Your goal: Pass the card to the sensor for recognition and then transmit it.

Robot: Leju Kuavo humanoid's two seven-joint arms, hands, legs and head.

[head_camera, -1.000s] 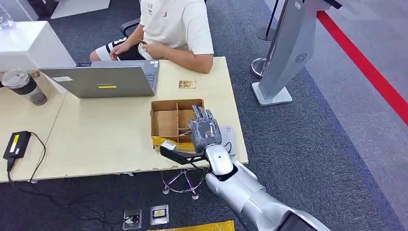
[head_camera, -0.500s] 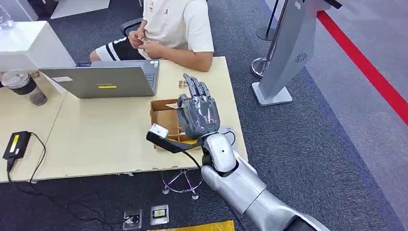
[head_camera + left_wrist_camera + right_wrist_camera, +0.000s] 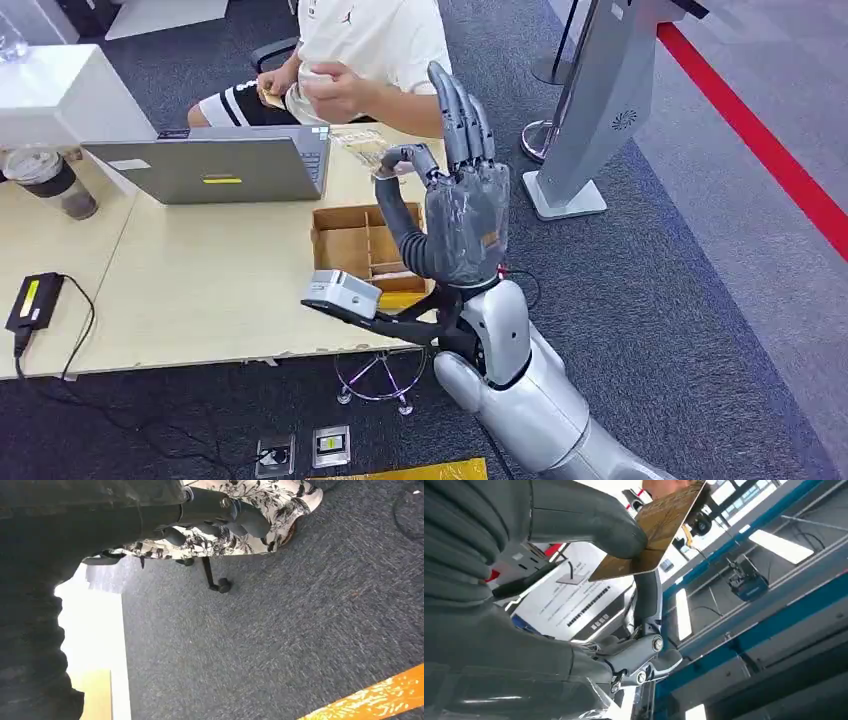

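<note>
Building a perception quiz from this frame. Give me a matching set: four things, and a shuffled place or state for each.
Things:
1. card
2. cardboard box
3. laptop
4. cup

States:
A. open, screen facing the seated person
B. far left of the table, lidded
C. pinched in the raised right hand
D. on the table, divided into compartments

Pairs: 1-C, 2-D, 3-A, 4-B

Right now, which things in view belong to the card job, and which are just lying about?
Job:
- card, pinched in the right hand
- divided cardboard box on the table
- grey kiosk stand beside the table, possibly the sensor; I cannot tell

Lying about:
- laptop
- lidded drink cup
- black power adapter
- seated person
</note>
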